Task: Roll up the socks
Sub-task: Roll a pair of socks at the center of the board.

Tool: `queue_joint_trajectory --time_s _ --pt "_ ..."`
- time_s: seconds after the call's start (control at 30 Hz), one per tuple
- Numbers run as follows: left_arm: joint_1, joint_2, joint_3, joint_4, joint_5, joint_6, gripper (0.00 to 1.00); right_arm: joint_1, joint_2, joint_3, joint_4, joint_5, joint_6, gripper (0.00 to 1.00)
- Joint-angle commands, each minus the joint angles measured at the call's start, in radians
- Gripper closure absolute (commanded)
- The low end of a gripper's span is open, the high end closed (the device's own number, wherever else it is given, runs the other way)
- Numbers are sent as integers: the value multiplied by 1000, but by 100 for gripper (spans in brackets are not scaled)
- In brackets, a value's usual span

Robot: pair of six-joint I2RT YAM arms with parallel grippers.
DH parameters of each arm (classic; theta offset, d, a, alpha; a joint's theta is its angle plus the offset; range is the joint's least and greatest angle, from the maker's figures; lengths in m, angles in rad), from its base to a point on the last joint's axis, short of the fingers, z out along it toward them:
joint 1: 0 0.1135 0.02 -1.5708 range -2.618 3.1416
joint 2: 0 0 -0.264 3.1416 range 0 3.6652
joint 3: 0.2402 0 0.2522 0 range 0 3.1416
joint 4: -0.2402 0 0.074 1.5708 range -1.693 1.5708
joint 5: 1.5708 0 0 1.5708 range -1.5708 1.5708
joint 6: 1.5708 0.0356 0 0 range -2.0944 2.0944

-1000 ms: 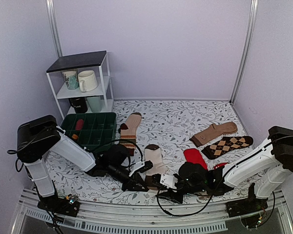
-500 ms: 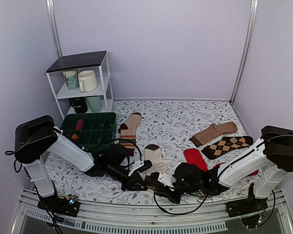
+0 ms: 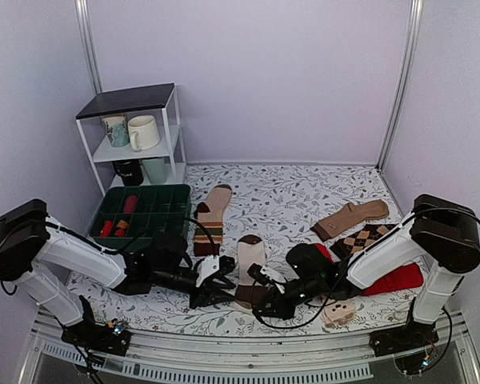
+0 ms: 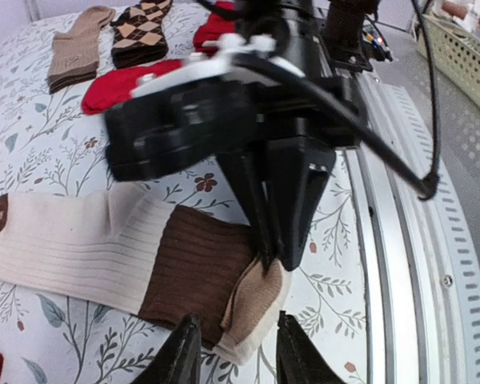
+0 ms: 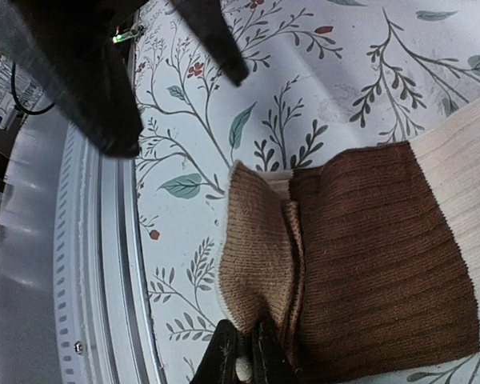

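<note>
One sock (image 3: 252, 260) lies near the front of the table, dark brown cuff at the far end, cream body, wide brown band (image 4: 196, 268) and tan toe (image 4: 252, 308). In the right wrist view the toe (image 5: 256, 256) is lifted and folded back toward the band (image 5: 376, 256). My right gripper (image 5: 242, 364) is shut on the toe's edge; it also shows in the top view (image 3: 266, 298) and the left wrist view (image 4: 266, 258). My left gripper (image 4: 236, 356) is open, its fingers either side of the toe just short of it, to the sock's left in the top view (image 3: 212, 282).
A tan striped sock (image 3: 212, 210) lies behind. Red socks (image 3: 318, 258), an argyle sock (image 3: 374, 238) and a tan sock (image 3: 352, 216) lie to the right. A small beige bundle (image 3: 338, 312) sits front right. A green bin (image 3: 148, 210) and a white shelf (image 3: 176, 136) stand left. The metal front rail (image 4: 400, 240) is close.
My right gripper has closed on the sock's toe, its arm uncovering the red socks and beige bundle. My left arm has stretched out, its gripper rising a little but staying by the toe.
</note>
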Motion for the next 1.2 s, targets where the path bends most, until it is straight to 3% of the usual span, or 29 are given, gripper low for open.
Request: queue_joint_trajectory --time_s 0.0,0.33,0.8,1.17 --pt "-37 31 -13 34 19 115 65 -67 91 11 -283 -105 56 96" --pt "-56 104 13 38 1 170 63 -129 147 86 -438 -194 49 96" --pt "-62 189 63 67 -3 176 63 -140 190 96 -447 -232 64 96" --pt "-65 240 96 52 55 152 72 -145 208 100 -439 -240 70 95"
